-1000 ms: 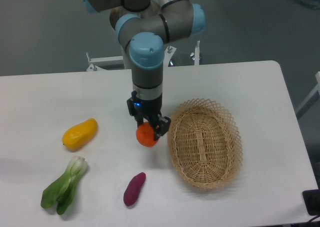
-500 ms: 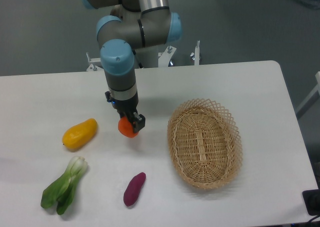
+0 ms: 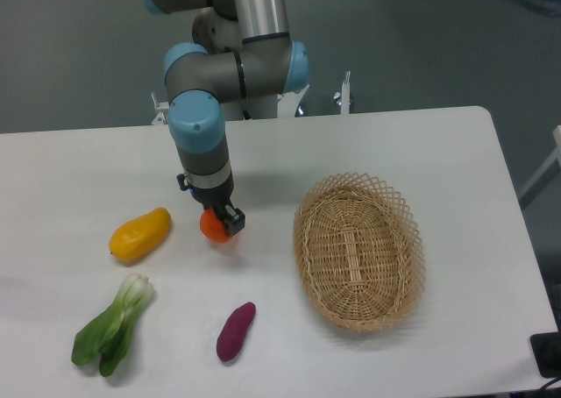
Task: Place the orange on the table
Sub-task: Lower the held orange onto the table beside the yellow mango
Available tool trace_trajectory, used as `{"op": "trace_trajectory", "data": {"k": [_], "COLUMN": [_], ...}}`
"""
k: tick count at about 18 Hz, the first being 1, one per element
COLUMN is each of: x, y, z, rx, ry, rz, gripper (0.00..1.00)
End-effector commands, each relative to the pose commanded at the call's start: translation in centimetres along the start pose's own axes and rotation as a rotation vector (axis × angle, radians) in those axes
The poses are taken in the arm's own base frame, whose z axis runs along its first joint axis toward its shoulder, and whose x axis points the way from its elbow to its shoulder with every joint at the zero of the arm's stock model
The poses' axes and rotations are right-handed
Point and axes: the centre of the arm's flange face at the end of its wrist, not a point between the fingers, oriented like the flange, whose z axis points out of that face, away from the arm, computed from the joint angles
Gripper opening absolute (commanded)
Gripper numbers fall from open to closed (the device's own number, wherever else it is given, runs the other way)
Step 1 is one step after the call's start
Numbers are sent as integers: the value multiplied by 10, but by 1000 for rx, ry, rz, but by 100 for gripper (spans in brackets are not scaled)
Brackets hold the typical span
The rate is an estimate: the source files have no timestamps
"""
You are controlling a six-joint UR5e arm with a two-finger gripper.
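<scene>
Holding the orange (image 3: 213,226) tight in the gripper (image 3: 219,223), I had it low over the table (image 3: 368,139), between the yellow fruit (image 3: 139,234) and the basket (image 3: 358,251), so next I needed to open up and let go.

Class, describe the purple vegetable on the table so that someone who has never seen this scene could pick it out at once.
Start at the white table and find the oval wicker basket on its right half. Just left of the basket's near end, close to the table's front edge, lies the purple vegetable. It is the only purple item: small and elongated, unlike the leafy green bok choy to its left.
</scene>
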Motion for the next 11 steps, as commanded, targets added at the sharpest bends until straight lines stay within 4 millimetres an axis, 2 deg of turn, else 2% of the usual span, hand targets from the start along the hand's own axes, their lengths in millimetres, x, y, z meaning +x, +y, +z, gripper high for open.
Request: {"op": "trace_trajectory", "data": {"k": [1,2,5,8,11], "x": [-1,-1,-4,-21,-49], "y": [0,0,0,-5,5], "z": [-1,-3,-10,-29,-48], "rx": [-1,1,9,27,41], "ry": [-2,-5,-20,-60,-90], "rz": [-2,-2,0,-2,-33], "gripper": [93,100,100,100,100]}}
